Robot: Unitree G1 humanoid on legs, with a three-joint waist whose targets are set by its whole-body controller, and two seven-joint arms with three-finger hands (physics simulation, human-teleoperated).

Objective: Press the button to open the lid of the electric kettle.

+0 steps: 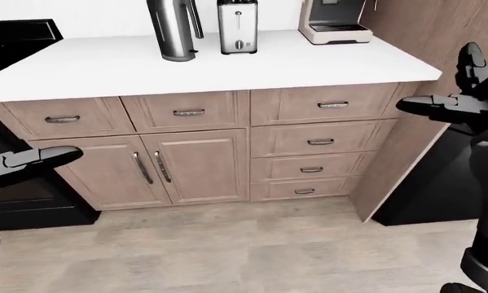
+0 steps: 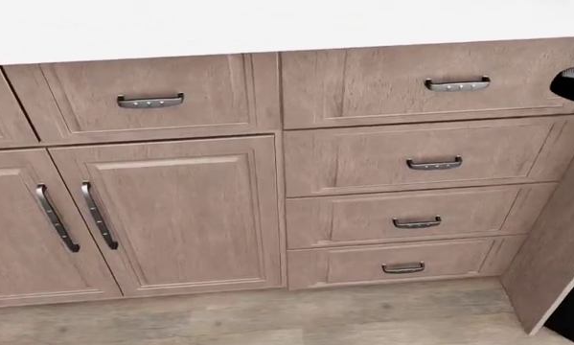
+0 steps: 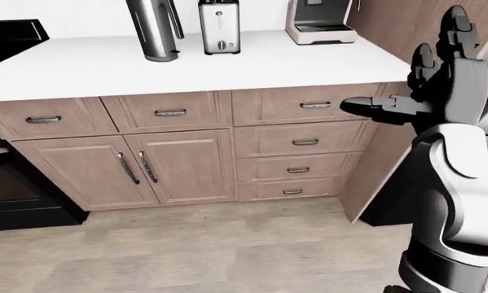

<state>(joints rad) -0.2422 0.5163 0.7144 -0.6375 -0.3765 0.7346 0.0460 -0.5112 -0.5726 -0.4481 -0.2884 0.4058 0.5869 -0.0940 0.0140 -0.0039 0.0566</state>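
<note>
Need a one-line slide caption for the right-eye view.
Right hand raised open beside wooden cabinets; electric kettle stands untouched on the white counter.

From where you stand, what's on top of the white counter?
On the counter: electric kettle, toaster, coffee machine. Their tops are cropped, so the kettle's lid and button aren't visible.

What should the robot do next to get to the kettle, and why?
Probably step closer to the counter. The electric kettle stands far up the left-eye view beside the toaster, while the open right hand and left hand hang out over the floor, well short of it.
</note>
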